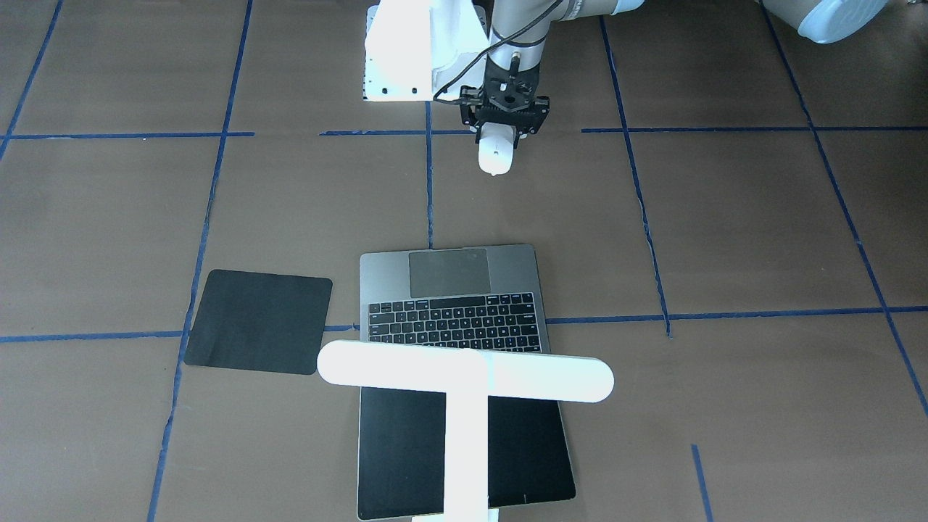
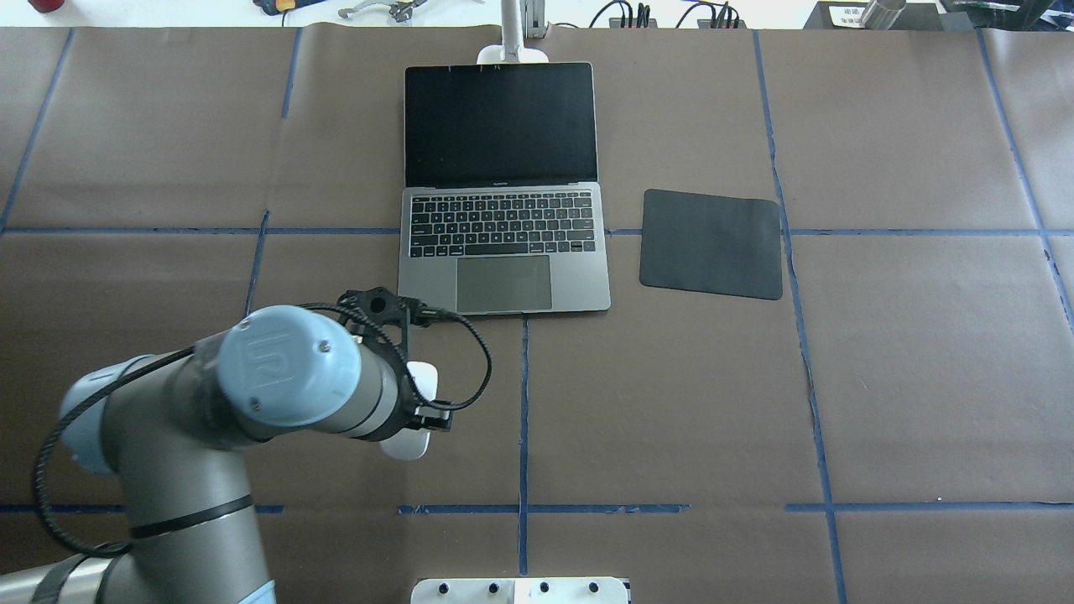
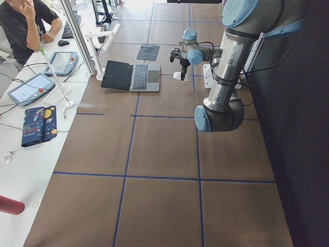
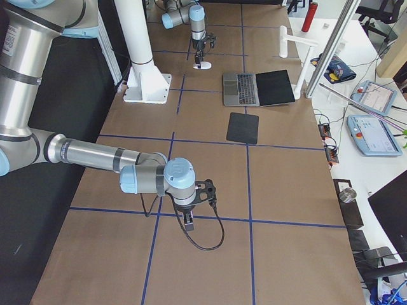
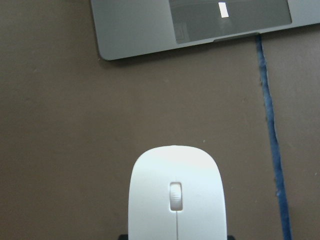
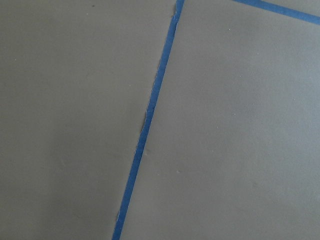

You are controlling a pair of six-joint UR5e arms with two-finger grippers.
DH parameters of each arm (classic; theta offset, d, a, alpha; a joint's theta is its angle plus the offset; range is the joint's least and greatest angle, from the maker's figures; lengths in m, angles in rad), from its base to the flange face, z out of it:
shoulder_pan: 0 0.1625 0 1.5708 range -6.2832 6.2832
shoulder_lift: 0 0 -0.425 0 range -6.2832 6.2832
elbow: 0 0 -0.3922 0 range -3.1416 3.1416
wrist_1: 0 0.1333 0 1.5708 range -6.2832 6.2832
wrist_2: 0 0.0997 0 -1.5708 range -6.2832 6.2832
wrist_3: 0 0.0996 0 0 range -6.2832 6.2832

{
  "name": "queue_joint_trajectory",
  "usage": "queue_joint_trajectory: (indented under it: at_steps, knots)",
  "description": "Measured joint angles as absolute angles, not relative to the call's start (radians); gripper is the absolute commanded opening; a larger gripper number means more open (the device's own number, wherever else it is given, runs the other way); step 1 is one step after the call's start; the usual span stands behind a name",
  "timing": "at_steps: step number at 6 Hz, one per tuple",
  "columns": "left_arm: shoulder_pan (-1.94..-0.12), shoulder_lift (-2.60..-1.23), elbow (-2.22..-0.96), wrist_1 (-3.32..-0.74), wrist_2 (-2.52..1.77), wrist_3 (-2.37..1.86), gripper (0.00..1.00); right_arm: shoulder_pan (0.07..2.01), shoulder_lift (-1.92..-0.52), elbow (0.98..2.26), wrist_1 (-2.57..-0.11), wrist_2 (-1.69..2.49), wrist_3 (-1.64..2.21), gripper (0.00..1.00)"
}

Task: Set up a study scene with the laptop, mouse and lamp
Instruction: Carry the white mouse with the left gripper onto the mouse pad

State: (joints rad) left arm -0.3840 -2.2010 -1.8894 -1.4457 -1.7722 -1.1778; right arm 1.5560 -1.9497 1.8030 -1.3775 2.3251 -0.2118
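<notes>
Since my left gripper (image 1: 505, 122) is clamped across the middle of the mouse (image 1: 496, 154), near the laptop's (image 2: 503, 252) near left corner, I'd expect the smooth shell not to pivot or slip out if I swing toward the black mat (image 2: 711, 243). A low path could clip the laptop edge. Lamp (image 1: 464, 377) head sits over the screen. The mouse is off the table (image 2: 671, 403); pad contact is cut off in the wrist view. Right gripper (image 4: 191, 216): jaws open.

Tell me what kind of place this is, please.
Probably a robotics lab: a robot arm reaches over a table with a blue tape grid, and control pendants lie on a bench near a seated person.
</notes>
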Motion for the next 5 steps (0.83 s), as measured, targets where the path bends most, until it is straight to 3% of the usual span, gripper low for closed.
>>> queue_joint_trajectory:
  at_steps: [3, 5]
  knots:
    - [-0.444, -2.610, -1.402, -1.493, -1.774, -1.210, 0.24, 1.556, -1.950, 1.801, -1.378, 2.325, -0.212, 1.00]
    - [-0.458, -2.876, -0.970, -1.662, -1.772, -1.276, 0.24, 1.555, -1.950, 1.793, -1.377, 2.325, -0.212, 1.00]
